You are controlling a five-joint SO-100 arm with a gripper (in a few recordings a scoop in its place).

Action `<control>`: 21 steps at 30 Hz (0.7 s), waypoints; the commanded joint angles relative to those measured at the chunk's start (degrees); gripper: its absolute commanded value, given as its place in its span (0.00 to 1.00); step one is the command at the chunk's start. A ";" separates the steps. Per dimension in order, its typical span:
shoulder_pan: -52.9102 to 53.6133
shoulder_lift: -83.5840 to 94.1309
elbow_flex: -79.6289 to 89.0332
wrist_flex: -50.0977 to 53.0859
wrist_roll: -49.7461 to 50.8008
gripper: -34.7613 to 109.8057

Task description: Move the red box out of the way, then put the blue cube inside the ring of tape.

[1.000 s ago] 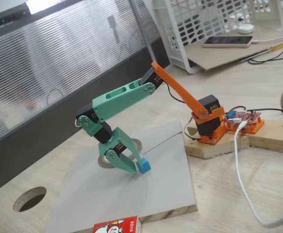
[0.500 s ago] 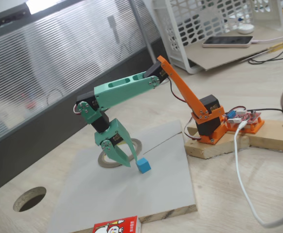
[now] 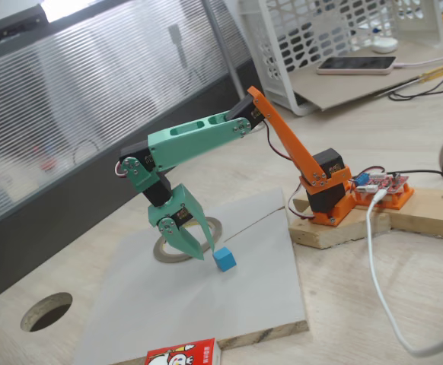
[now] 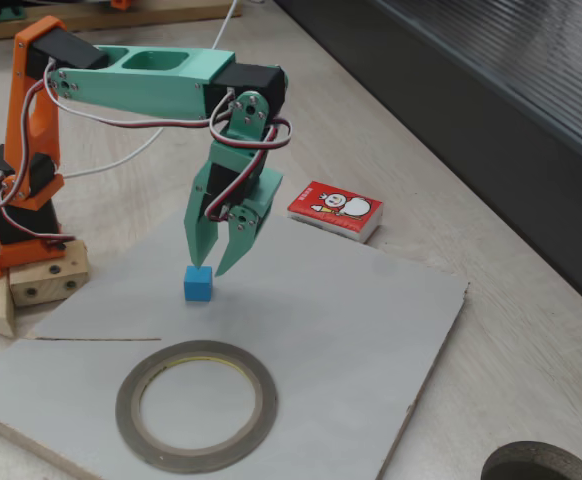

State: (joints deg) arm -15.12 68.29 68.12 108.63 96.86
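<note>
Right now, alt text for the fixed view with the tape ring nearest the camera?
Green two-finger gripper hangs open just above a small blue cube on a grey board; a grey-tan tape ring lies in front, a red carton behind.

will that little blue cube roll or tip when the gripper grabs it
Probably not. The blue cube sits flat on the grey board, and its flat faces and square edges should slide, not roll. It looks rigid and likely light. It may twist or slip out if pinched off-centre.
</note>
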 commanded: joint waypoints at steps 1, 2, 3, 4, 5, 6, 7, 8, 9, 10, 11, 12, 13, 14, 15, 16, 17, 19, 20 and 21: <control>-0.35 5.54 0.00 1.23 0.88 0.34; -0.35 7.29 0.44 1.58 0.88 0.34; -0.35 9.32 0.62 2.29 0.62 0.34; -0.26 11.16 0.62 3.25 0.53 0.34; -0.26 13.01 0.62 4.66 0.53 0.34; -0.18 14.59 0.62 6.15 0.44 0.34; 0.09 16.00 0.70 7.03 0.44 0.34; 0.70 17.23 0.70 7.21 0.44 0.34; 1.49 18.28 0.70 7.21 0.44 0.34; 2.11 19.07 0.70 7.21 0.44 0.34; 2.64 19.51 0.70 7.21 0.44 0.34; 2.99 19.69 0.70 7.21 0.44 0.34; 2.99 19.78 0.70 7.21 0.44 0.34; 2.99 19.78 0.70 7.21 0.44 0.34; 3.08 19.86 0.79 7.29 0.44 0.34; 3.08 19.86 0.79 7.29 0.44 0.34; 3.08 19.86 0.79 7.29 0.70 0.34; 3.08 19.86 0.79 7.29 0.88 0.34; 3.08 19.86 0.79 7.29 0.88 0.34; 3.08 19.78 0.79 7.29 0.88 0.34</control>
State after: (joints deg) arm -12.39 85.69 68.20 113.99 96.86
